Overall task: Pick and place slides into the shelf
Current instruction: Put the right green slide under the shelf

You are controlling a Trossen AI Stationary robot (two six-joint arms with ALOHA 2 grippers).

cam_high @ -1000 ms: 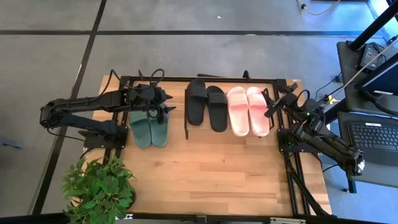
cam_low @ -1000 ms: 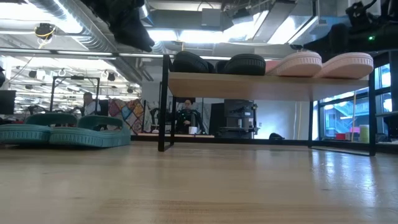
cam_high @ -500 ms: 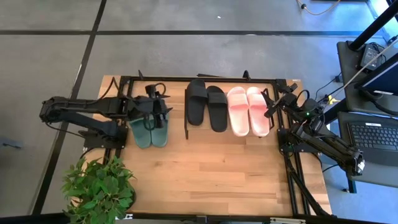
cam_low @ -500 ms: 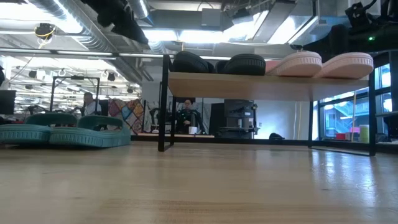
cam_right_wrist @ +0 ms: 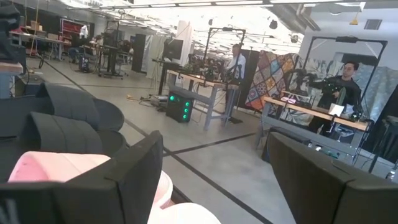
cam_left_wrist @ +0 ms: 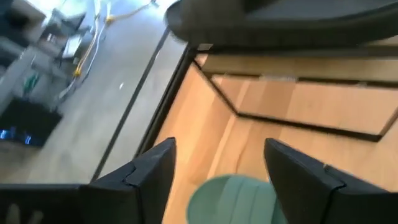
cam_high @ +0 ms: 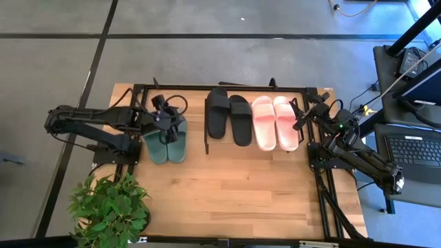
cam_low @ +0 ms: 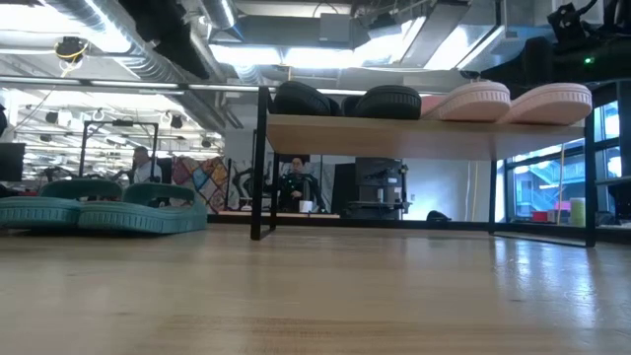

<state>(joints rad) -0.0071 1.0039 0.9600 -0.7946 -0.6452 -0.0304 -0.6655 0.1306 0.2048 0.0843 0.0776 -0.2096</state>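
Observation:
The dark green slides point(cam_high: 165, 141) lie flat, soles down, on the table at its left point(cam_low: 99, 212), side by side. The black slides point(cam_high: 229, 118) and light pink slides point(cam_high: 274, 122) sit on the shelf's raised wooden board point(cam_low: 394, 136), on top of the black tube shelf point(cam_high: 207, 88). My left gripper point(cam_high: 160, 114) hangs open above the far end of the green pair; the left wrist view shows a green slide point(cam_left_wrist: 233, 199) below its spread gripper point(cam_left_wrist: 219, 144). My right gripper point(cam_high: 303, 114) waits open beside the pink pair's right side point(cam_right_wrist: 214, 140).
A potted plant point(cam_high: 110, 210) stands at the table's near left corner. A laptop point(cam_high: 413, 148) and stands are off the right edge. The shelf's black uprights point(cam_low: 258, 163) stand between the green pair and the board. People stand in the room beyond point(cam_right_wrist: 342, 78).
My left gripper has drawn back toward the table's left edge, away from the shelf's middle upright. The slides have stayed where they were.

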